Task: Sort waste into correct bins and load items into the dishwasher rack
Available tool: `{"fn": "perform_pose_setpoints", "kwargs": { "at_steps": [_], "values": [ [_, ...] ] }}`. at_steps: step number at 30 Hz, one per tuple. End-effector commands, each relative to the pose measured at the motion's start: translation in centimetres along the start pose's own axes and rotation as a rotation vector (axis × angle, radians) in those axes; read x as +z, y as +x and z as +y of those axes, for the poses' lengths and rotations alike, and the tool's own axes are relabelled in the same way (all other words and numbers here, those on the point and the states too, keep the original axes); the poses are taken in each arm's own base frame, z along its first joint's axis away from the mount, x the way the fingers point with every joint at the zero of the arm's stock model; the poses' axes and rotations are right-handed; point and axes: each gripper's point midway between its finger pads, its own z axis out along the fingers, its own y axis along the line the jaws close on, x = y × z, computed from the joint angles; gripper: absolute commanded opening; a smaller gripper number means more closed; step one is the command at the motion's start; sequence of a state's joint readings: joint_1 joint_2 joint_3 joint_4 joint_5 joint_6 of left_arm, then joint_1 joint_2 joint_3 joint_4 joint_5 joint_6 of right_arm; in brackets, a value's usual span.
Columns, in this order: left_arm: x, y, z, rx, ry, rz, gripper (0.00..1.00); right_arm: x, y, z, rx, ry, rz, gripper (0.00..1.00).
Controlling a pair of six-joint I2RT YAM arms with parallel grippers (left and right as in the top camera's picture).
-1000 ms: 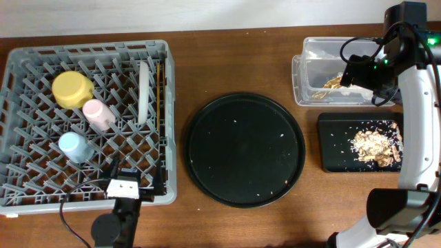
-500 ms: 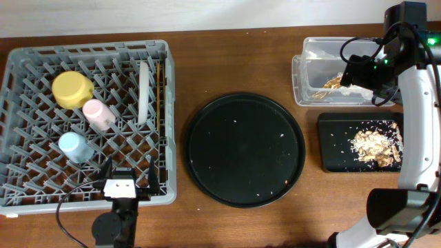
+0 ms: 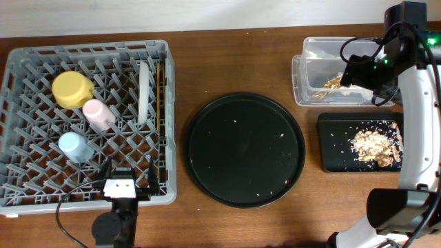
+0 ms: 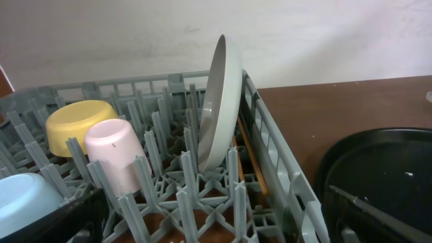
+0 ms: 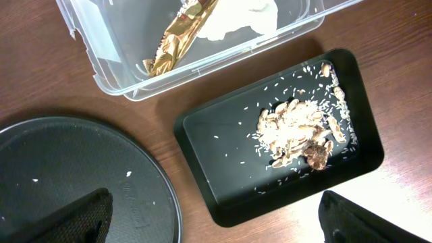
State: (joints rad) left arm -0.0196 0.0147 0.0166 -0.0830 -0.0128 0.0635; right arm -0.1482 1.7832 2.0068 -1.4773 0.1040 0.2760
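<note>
The grey dishwasher rack holds the yellow bowl, pink cup, light-blue cup, the grey plate on edge and the chopsticks. My left gripper is open and empty over the rack's near edge; its view shows the plate and pink cup. The clear tub holds the gold wrapper and napkin. Food scraps lie in the shallow black tray. My right gripper is open and empty above both bins.
A large round black tray with a few crumbs lies in the middle of the brown table, between the rack and the bins. The right arm stands along the right edge.
My left gripper has moved slightly since one second ago. The right arm and all objects have not moved.
</note>
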Motion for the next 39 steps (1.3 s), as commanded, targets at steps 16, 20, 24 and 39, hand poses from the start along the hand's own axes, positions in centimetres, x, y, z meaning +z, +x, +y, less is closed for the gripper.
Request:
{"fn": "perform_pose_setpoints", "kwargs": {
  "at_steps": [16, 20, 24, 39],
  "values": [
    [0.0, 0.2, 0.1, 0.020, -0.006, -0.001, 0.99, -0.6, -0.8, -1.3, -0.004, 0.067, -0.046, 0.99],
    [0.0, 0.2, 0.1, 0.020, -0.006, -0.001, 0.99, -1.7, -0.7, -1.3, -0.004, 0.059, -0.074, 0.99],
    [0.0, 0.2, 0.1, 0.020, -0.006, -0.001, 0.99, -5.7, -1.1, -2.6, 0.017, 0.089, -0.207, 0.99],
    [0.0, 0.2, 0.1, 0.020, -0.006, -0.001, 0.99, -13.5, 7.7, 2.0, -0.068, -0.391, -0.768, 0.99]
  ]
}}
